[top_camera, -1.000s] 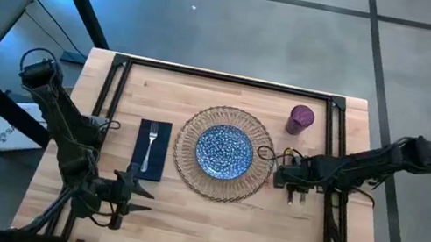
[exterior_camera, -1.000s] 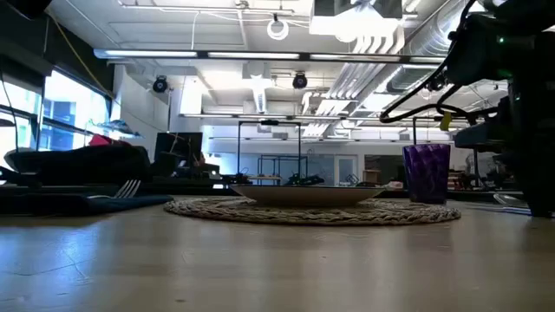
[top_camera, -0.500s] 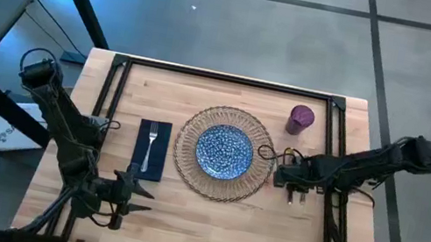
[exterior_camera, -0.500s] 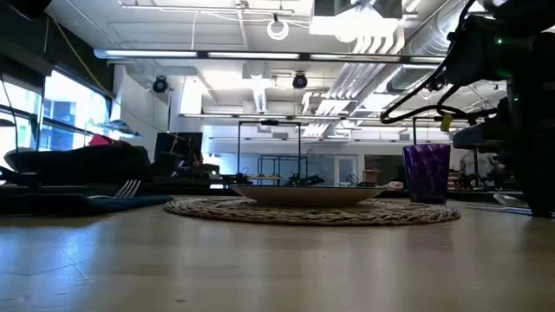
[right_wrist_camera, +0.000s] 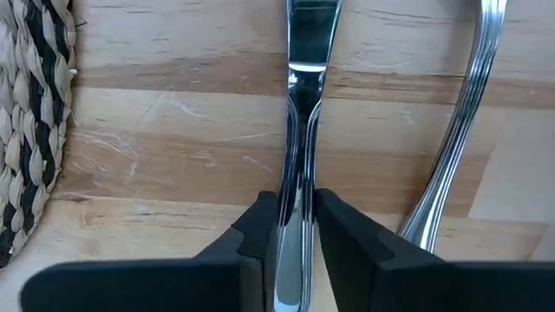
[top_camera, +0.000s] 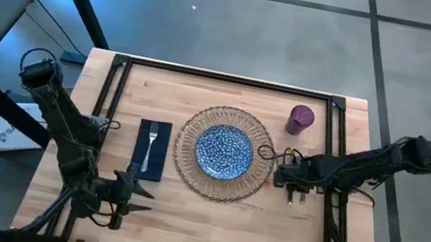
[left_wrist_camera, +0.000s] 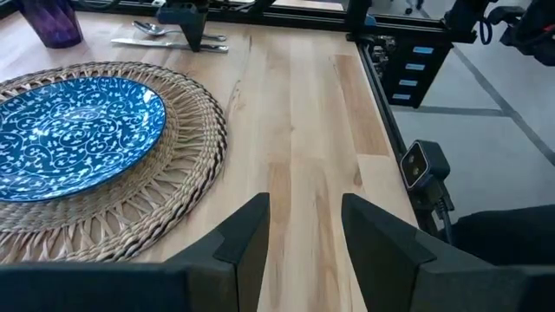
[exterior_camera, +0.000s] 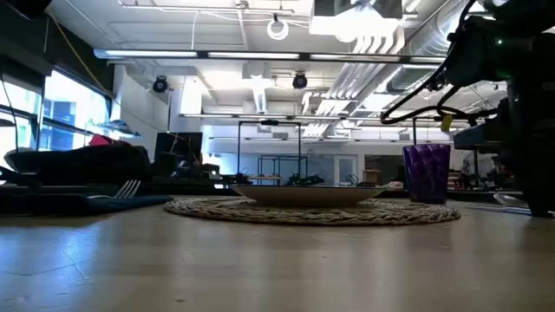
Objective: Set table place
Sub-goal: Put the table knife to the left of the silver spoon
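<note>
A woven placemat [top_camera: 223,153] lies mid-table with the blue plate [top_camera: 223,152] on it. To its left, a fork [top_camera: 150,143] rests on the dark napkin [top_camera: 151,151]. The purple cup [top_camera: 301,118] stands at the back right. Right of the placemat lie a knife [right_wrist_camera: 305,104] and a spoon [right_wrist_camera: 460,130], side by side on the wood. My right gripper [right_wrist_camera: 296,217] is down on the knife, shut on its handle. My left gripper [left_wrist_camera: 303,234] is open near the table's front edge, with nothing between its fingers. My right gripper pinches the knife's handle [right_wrist_camera: 297,186] between its two fingers, one on each long edge. The fingers come from above, pointing down, and lie across the handle. The knife lies flat on the table, its blade pointing toward the far edge.
The spoon's handle lies close to the right of the gripped knife, and the placemat's rim [right_wrist_camera: 35,130] lies to its left. A black rail frame [top_camera: 336,151] runs along the table's sides. Bare wood [left_wrist_camera: 303,113] stretches in front of my left gripper.
</note>
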Robot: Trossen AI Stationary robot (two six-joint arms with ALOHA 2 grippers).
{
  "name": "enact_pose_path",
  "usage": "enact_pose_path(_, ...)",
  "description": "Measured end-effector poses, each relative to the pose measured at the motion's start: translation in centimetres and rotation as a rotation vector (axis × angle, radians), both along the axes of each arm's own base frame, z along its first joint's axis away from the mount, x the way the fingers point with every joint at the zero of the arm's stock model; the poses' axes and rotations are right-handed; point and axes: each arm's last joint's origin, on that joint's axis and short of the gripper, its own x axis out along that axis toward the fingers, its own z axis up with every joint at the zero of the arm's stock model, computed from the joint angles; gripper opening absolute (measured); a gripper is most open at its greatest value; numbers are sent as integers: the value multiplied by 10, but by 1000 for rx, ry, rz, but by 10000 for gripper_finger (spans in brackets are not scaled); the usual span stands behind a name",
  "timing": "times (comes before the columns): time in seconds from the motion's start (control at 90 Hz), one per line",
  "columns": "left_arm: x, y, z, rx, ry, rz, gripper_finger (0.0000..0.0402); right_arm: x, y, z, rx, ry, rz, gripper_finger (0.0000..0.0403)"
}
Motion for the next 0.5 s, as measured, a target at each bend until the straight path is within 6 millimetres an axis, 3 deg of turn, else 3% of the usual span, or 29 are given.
enact_pose_path(0.5,0,0,0,-1,0,0,129,14,2,30,-30,8,64,71)
